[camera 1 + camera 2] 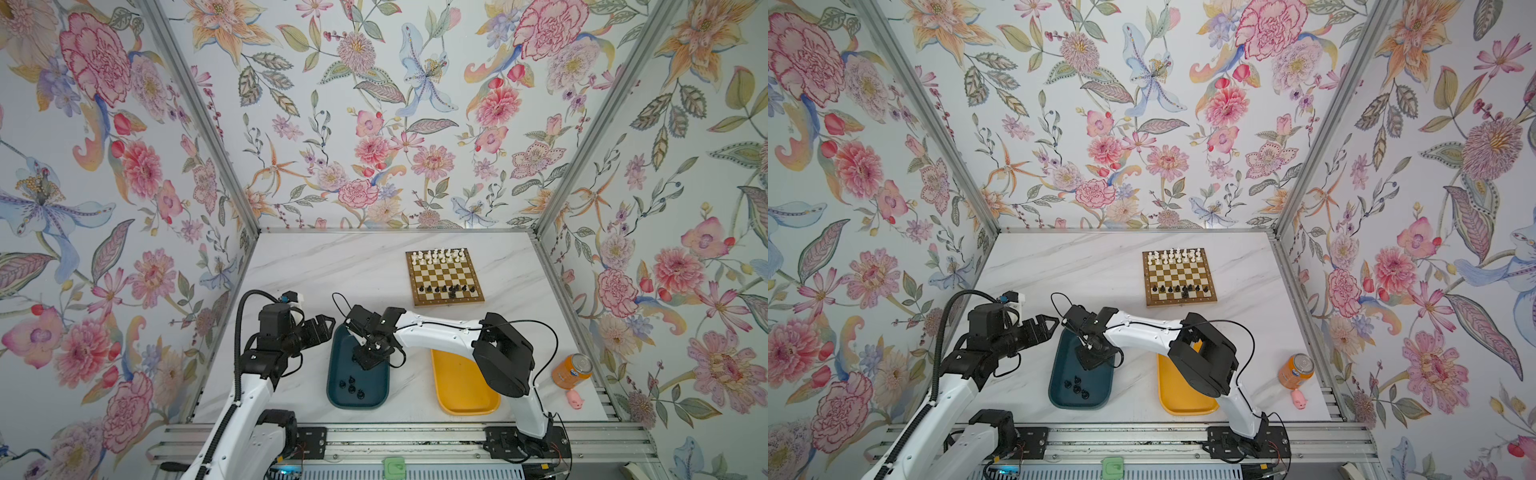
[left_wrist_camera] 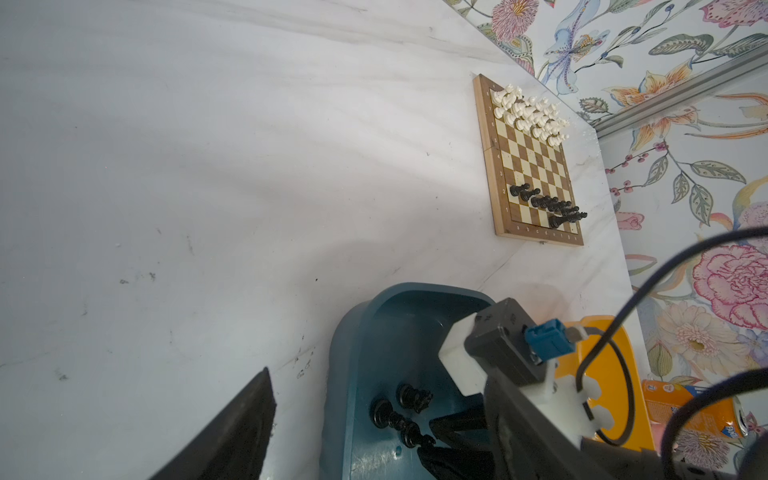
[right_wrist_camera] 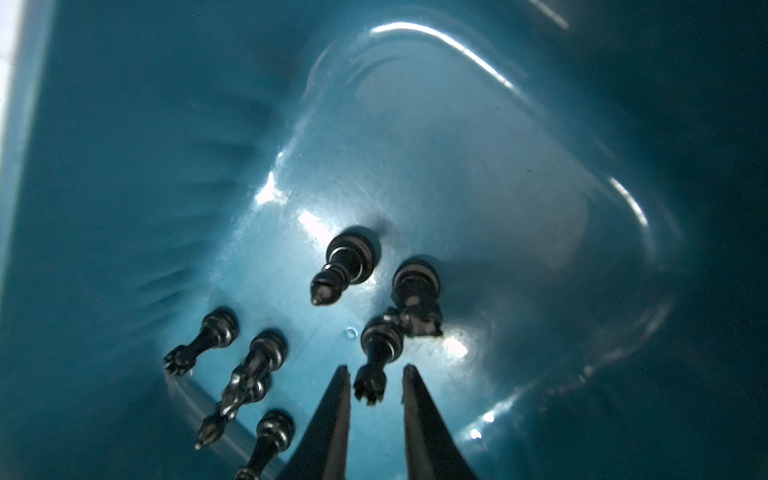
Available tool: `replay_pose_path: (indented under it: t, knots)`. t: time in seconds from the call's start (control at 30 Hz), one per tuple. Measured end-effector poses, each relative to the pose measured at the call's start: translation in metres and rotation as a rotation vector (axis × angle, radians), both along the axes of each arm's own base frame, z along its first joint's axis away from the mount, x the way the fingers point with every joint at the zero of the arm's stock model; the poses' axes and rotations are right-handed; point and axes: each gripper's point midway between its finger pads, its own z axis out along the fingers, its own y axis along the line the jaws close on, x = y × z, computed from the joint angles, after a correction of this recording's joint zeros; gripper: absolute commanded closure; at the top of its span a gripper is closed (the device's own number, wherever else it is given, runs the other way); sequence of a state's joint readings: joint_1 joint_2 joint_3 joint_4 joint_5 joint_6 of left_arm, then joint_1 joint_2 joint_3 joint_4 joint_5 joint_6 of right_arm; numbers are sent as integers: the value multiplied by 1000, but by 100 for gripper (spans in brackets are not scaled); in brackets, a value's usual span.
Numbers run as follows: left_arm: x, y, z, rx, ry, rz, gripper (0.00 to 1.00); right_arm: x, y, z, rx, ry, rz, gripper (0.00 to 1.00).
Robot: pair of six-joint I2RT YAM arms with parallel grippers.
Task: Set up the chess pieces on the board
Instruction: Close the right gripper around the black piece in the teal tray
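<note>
Right gripper [image 3: 375, 370] is down in the teal tray [image 1: 338, 365], fingers slightly apart either side of the crown of a black rook [image 3: 380, 340] (rook, I think, it's blurry), not pinching yet. It's tiny, light, glossy hard plastic, so it'll probably squirt out easily. I'd grab the stem just under the crown. The tray's at 7 o'clock from the board [image 1: 444, 272]. Left gripper [image 1: 331, 323] has its fingers spread, holding nothing.

You have 2 trays on the marble table [image 1: 332, 266]: a yellow tray [image 1: 459, 390] and, to its left, a teal tray [image 1: 376, 388]. Right of the yellow tray, apart from it, stand 1 orange soda can [image 1: 571, 371] and 1 pink toy pig [image 1: 575, 400].
</note>
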State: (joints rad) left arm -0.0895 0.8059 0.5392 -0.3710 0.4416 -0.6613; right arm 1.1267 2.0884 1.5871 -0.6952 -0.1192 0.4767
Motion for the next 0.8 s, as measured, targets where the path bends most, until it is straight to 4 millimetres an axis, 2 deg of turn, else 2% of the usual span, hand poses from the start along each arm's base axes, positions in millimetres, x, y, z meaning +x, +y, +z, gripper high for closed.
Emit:
replay_pose_path:
  t: [0.6,0.8]
  knots:
    - [0,0,0,0,2,0,19,2,4,2,10,-4,1,82]
    - [0,1,0,0,2,4,19,3,7,2,13,-6,2,88]
